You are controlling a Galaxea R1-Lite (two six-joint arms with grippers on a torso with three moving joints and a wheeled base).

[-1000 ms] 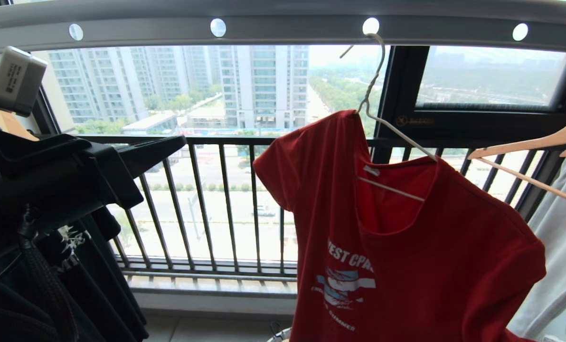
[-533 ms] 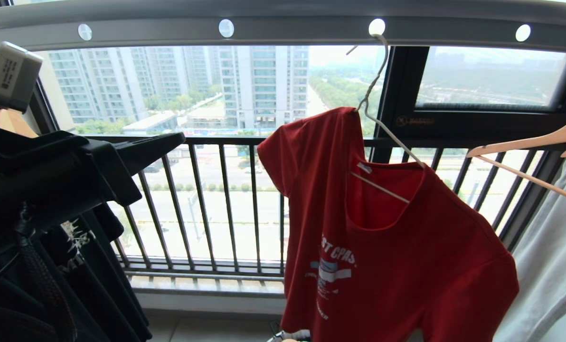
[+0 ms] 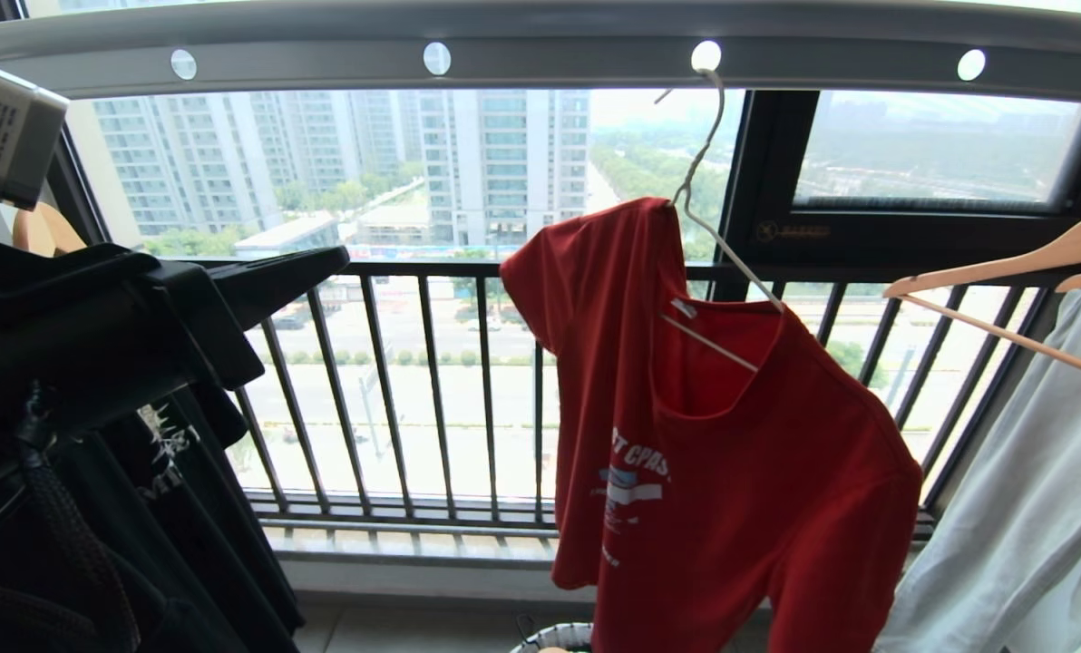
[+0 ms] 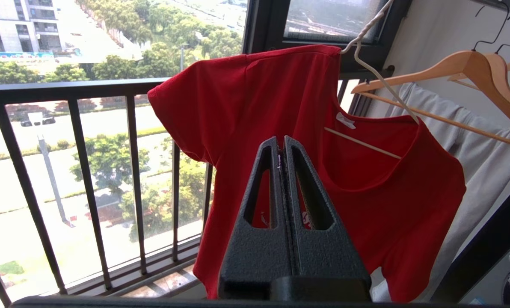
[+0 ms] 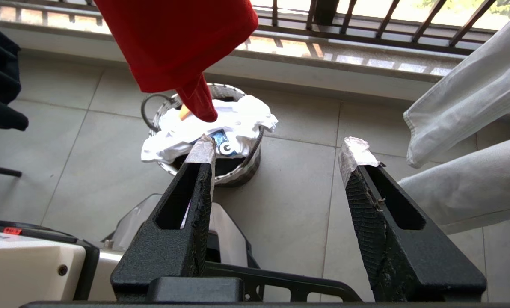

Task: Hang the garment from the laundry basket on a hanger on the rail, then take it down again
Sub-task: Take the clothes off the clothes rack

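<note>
The red garment [image 3: 713, 435] hangs askew on the thin white hanger [image 3: 720, 238], whose hook sits in a hole of the grey rail [image 3: 540, 56]. One shoulder is bunched up at the hook's base and a wire arm crosses the neck opening. My left gripper [image 3: 345, 258] is shut and empty, held level to the left of the garment [image 4: 246, 98] and apart from it [image 4: 282, 140]. My right gripper [image 5: 276, 149] is open and empty, low, pointing down at the floor. The garment's hem [image 5: 173, 42] dangles over the laundry basket [image 5: 238, 171].
A black garment [image 3: 187, 508] hangs at the left. At the right a pale grey garment [image 3: 1030, 508] hangs on a wooden hanger [image 3: 1003, 263]. The black railing [image 3: 413, 390] stands behind. White cloth [image 5: 203, 124] fills the basket. My base [image 5: 24, 256] is beside it.
The garment's lower part has swung to the left and now hangs narrower under the hanger. The whole view has shifted a little. The left gripper has stayed shut and still.
</note>
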